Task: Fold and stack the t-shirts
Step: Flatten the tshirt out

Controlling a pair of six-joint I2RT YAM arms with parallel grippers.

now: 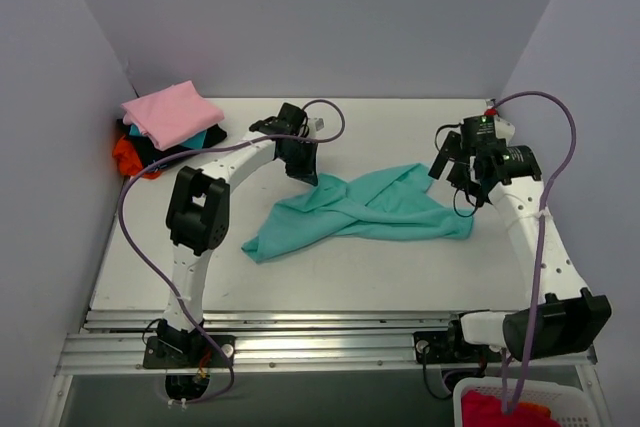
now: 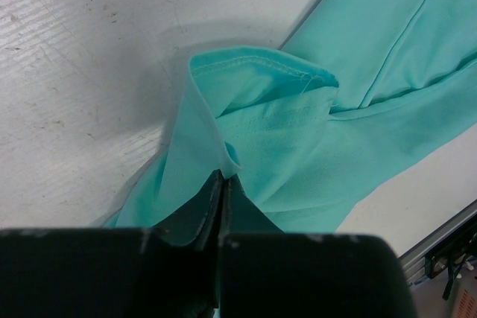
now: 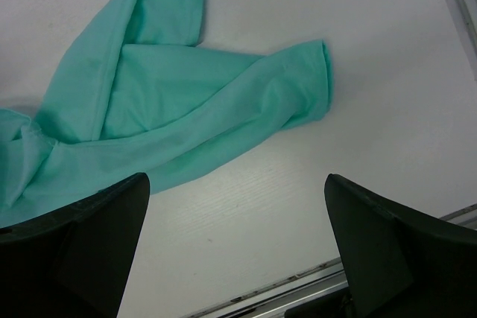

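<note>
A teal t-shirt [image 1: 365, 209] lies crumpled and twisted across the middle of the table. My left gripper [image 1: 307, 173] is shut on a fold of the teal t-shirt [image 2: 246, 139] at its upper left corner and lifts it a little. My right gripper [image 1: 462, 179] is open and empty, above the table just right of the shirt; the shirt [image 3: 171, 102] lies ahead of its fingers [image 3: 97, 236]. A pale pink shirt [image 1: 172, 112] lies folded on top of a pile at the back left, over a black one [image 1: 190, 143] and an orange-red one [image 1: 128, 155].
Grey walls close in the table at back and sides. A metal rail [image 1: 330, 332] runs along the near edge. A white basket [image 1: 520, 409] with red cloth stands at the bottom right, off the table.
</note>
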